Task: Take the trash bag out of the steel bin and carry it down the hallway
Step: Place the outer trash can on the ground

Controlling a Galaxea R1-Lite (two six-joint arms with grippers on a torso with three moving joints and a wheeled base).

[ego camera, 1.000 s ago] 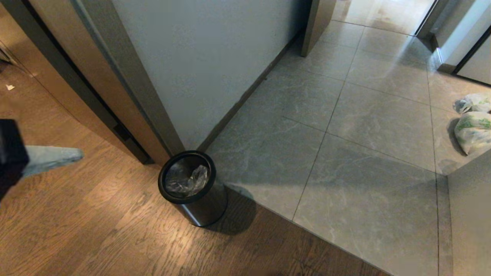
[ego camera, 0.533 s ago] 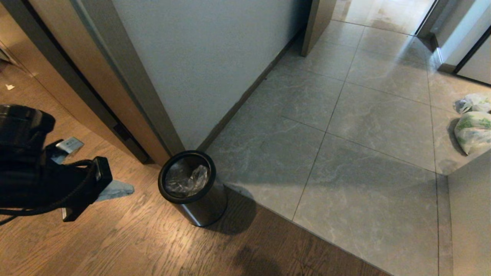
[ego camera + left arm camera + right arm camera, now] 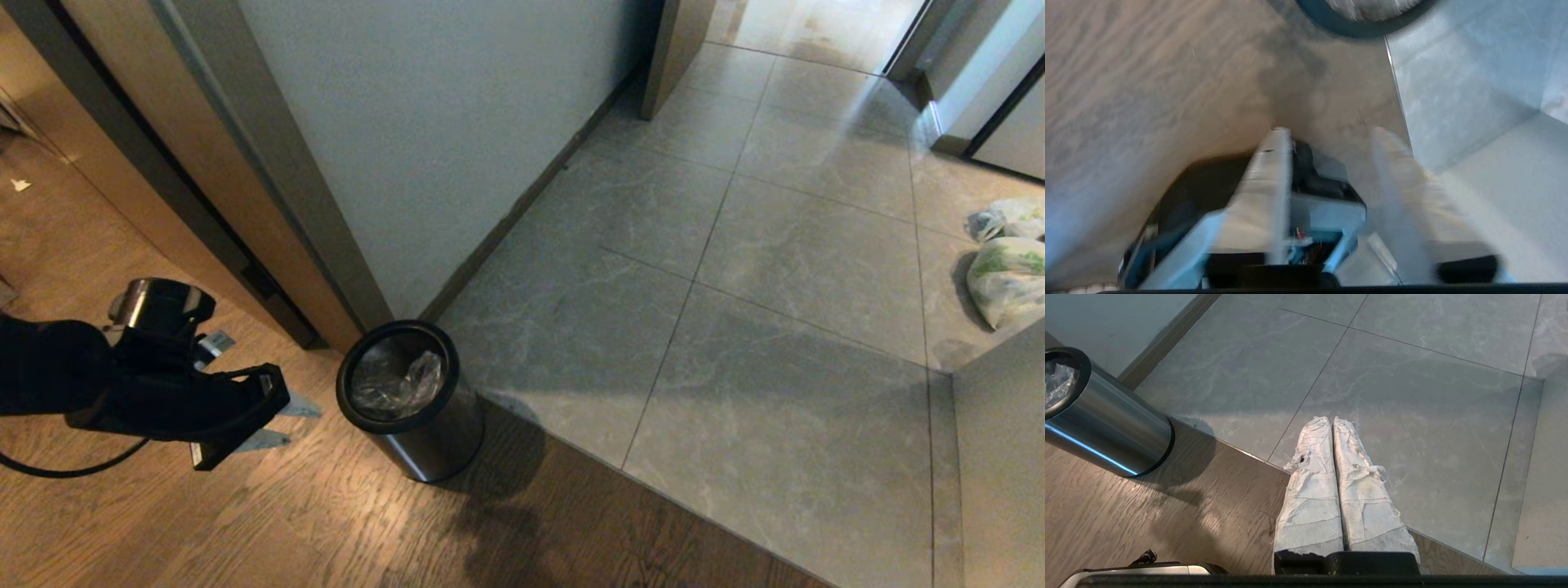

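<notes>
The steel bin (image 3: pixel 424 445) stands on the wood-plank floor at the edge of the hallway tiles (image 3: pixel 735 286), against a wall corner. The clear crinkled trash bag (image 3: pixel 397 382) sits inside it, below the black rim. My left gripper (image 3: pixel 290 423) hangs just left of the bin, a little apart from it and open, with nothing between its fingers. In the left wrist view the left gripper (image 3: pixel 1331 134) points towards the bin's rim (image 3: pixel 1363 30). My right gripper (image 3: pixel 1331 421) is shut and empty above the floor seam, with the bin (image 3: pixel 1106 428) off to its side.
A pale grey wall (image 3: pixel 424 122) and a brown door frame (image 3: pixel 245 204) rise right behind the bin. Two white bags with green print (image 3: pixel 1008 278) lie on the tiles at the far right. Another wall corner (image 3: pixel 996 457) stands at the lower right.
My left arm has swung in from the picture's left edge towards the bin, and its fingers have opened. The bin, the bag and the camera have stayed still.
</notes>
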